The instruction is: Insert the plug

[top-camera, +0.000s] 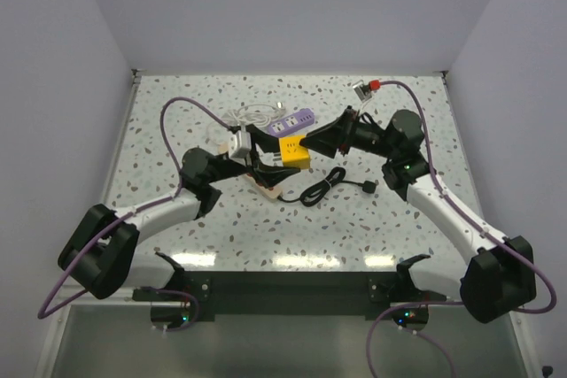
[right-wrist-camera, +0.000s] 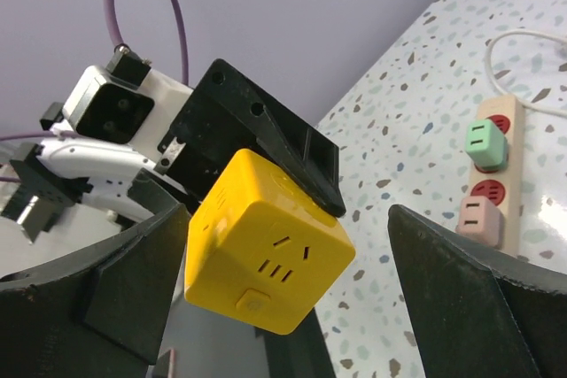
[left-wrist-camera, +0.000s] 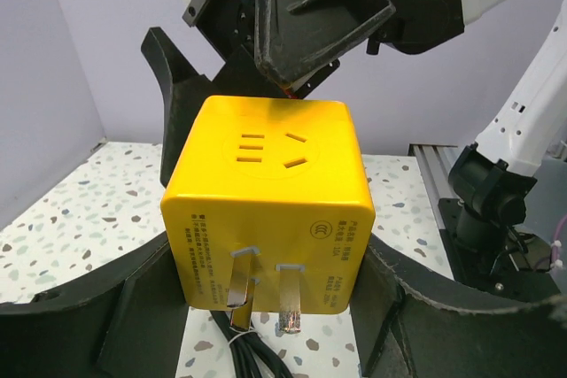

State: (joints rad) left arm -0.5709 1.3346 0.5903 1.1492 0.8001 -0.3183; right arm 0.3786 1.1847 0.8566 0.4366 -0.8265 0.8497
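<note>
A yellow cube adapter (top-camera: 294, 151) with three metal prongs (left-wrist-camera: 288, 303) on one face hangs above the table. My left gripper (top-camera: 280, 160) is shut on it, its fingers pressing two opposite sides (left-wrist-camera: 270, 254). My right gripper (top-camera: 308, 142) is open around the cube (right-wrist-camera: 266, 254). One finger (right-wrist-camera: 133, 289) sits right beside the cube and the other (right-wrist-camera: 478, 307) stands well apart. A beige power strip (right-wrist-camera: 492, 174) with red sockets and a green adapter lies on the table and shows partly under the left gripper in the top view (top-camera: 268, 187).
A purple power strip (top-camera: 297, 119) and a coiled white cable (top-camera: 252, 115) lie at the back. A black cable with a plug (top-camera: 330, 185) lies in front of the cube. A small red and metal part (top-camera: 365, 88) sits on my right arm.
</note>
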